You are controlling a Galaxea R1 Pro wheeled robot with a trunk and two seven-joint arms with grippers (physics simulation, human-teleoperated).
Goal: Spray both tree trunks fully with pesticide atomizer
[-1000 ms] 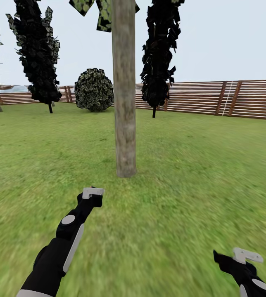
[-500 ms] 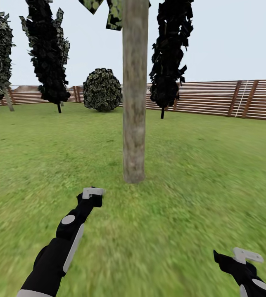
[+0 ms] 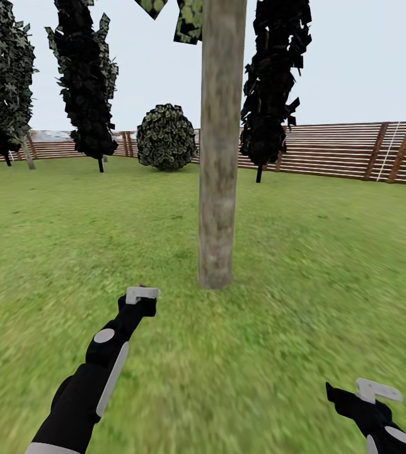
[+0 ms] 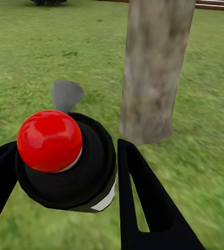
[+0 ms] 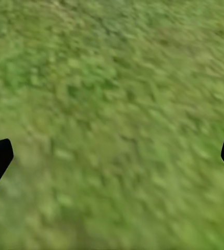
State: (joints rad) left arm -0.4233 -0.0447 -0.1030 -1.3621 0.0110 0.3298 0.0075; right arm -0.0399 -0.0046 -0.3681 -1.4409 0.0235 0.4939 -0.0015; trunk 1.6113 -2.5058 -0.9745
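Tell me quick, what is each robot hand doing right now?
Left tool: shut on the sprayer with the red top.
Right tool: open, nothing in it, just grass below.

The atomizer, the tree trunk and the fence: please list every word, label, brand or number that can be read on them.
None: no text can be read.
Atomizer in the left end effector: red cap, black body, no label.
Tree trunk: bare bark.
Fence: plain slats.

Out in a garden here: wide green lawn (image 3: pixel 329 252), a slatted brown wooden fence (image 3: pixel 335 151) along the back, 1 bare grey-brown tree trunk (image 3: pixel 220 157) up close, dark narrow trees (image 3: pixel 86 88) and a round bush (image 3: pixel 166 137) under open sky.
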